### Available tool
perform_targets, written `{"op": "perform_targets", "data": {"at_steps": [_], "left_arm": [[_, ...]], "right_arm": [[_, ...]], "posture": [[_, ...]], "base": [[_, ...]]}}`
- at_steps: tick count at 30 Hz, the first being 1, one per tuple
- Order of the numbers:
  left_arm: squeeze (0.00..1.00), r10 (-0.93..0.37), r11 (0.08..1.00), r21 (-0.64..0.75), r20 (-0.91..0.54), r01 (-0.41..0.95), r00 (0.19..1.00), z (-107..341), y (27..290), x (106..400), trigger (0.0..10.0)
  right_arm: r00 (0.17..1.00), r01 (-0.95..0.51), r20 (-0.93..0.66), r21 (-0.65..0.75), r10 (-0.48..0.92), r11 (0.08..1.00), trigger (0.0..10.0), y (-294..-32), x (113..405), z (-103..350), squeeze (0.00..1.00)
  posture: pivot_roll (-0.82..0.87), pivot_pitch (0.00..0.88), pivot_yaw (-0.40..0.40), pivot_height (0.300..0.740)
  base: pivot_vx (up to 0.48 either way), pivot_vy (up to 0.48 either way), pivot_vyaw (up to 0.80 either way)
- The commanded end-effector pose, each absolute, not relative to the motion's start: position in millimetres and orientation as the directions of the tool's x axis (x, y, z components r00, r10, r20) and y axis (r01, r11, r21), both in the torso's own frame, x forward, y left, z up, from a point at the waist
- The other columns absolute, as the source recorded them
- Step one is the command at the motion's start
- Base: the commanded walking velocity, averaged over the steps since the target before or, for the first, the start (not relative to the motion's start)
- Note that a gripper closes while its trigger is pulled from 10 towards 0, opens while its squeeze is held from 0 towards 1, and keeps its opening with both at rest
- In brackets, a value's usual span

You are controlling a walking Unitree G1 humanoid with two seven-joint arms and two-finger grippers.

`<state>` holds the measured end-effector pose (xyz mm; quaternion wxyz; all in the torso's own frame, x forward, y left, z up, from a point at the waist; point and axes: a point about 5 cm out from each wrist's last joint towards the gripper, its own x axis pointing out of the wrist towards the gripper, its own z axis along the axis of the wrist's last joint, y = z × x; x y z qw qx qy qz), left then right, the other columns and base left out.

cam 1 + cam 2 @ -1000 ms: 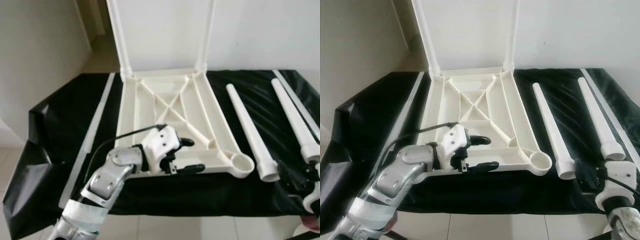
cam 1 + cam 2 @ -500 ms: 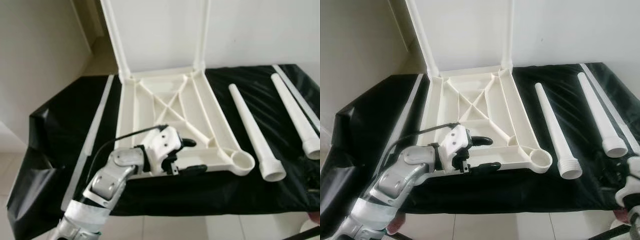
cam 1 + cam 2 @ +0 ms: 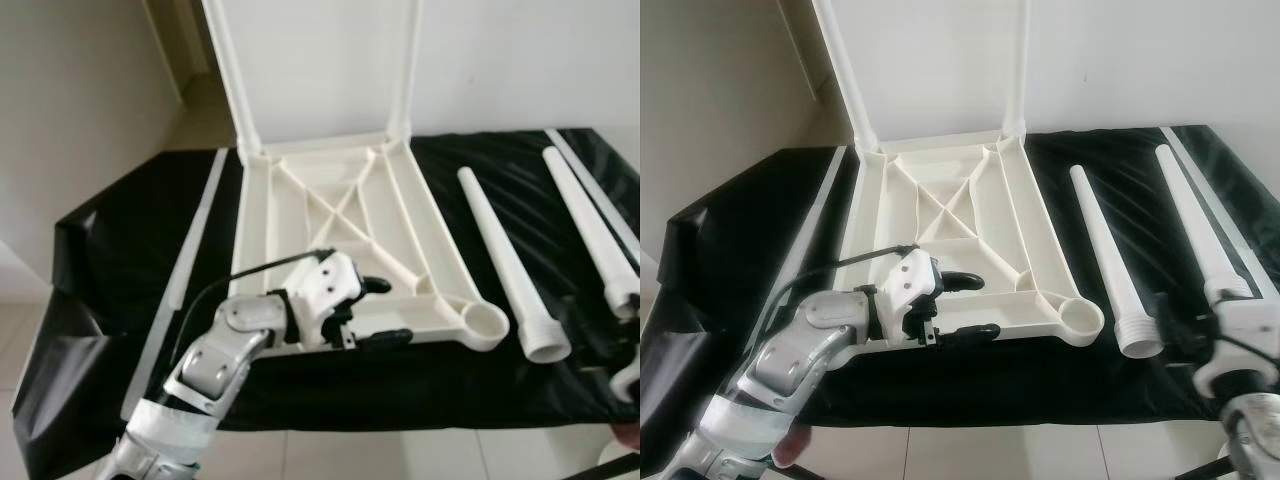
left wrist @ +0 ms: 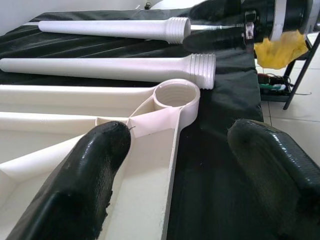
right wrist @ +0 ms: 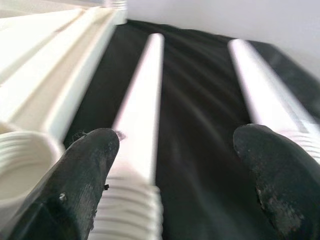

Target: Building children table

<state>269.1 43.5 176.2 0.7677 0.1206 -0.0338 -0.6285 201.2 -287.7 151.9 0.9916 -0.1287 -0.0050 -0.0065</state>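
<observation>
Our left gripper (image 3: 372, 311) has its fingers (image 4: 85, 175) spread apart over the near edge of the tabletop (image 3: 340, 215), one finger above a rib compartment and the other out past the rim over the black sheet (image 3: 130, 240); nothing sits between them. Just beyond the fingers, at the near right corner of the tabletop, is a round threaded socket (image 4: 175, 94), and we see nothing inside it. Our right gripper (image 3: 1180, 335) hovers low at the near right of the sheet, fingers (image 5: 85, 170) parted wide, with the threaded end of the inner leg (image 3: 1110, 262) just beside one finger and the outer leg (image 3: 1195, 225) near the other; it grips nothing. The tabletop lies upside down in the middle of the sheet, its ribs forming a cross and shallow bare compartments. At its far corners two legs (image 3: 225, 70) already stand upright against the white wall (image 3: 520, 60). A long white strip (image 3: 180, 275) lies on the sheet to the left of the tabletop, and another strip (image 3: 590, 195) lies beside the outer leg at the right. The sheet covers a low surface, with pale floor tiles (image 3: 350, 455) along its near edge.
</observation>
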Motion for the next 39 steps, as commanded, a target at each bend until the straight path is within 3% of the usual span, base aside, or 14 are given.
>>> {"op": "perform_targets", "data": {"at_steps": [1,20,39], "left_arm": [[0.0,-0.973,0.175,0.23,-0.107,0.957,0.204,177.3,45.1,268.9,10.0],[0.0,-0.974,0.177,0.234,-0.096,0.956,0.204,178.4,43.0,269.1,10.0],[0.0,-0.975,0.179,0.234,-0.09,0.956,0.205,178.5,42.0,270.4,10.0]], "right_arm": [[1.0,-0.012,0.007,-0.253,0.014,0.967,10.0,-283.4,201.2,151.9,0.0],[0.984,-0.137,-0.151,-0.319,0.092,0.938,10.0,-286.7,197.8,131.2,0.0],[0.995,-0.032,-0.101,-0.332,-0.002,0.943,10.0,-303.4,192.2,141.5,0.0]], "posture": [[-0.06,0.024,0.065,0.74],[-0.07,0.009,0.053,0.74],[-0.08,0.013,0.055,0.74]], "base": [[0.0,0.0,0.0],[0.0,0.0,0.0],[0.0,0.0,0.0]]}}
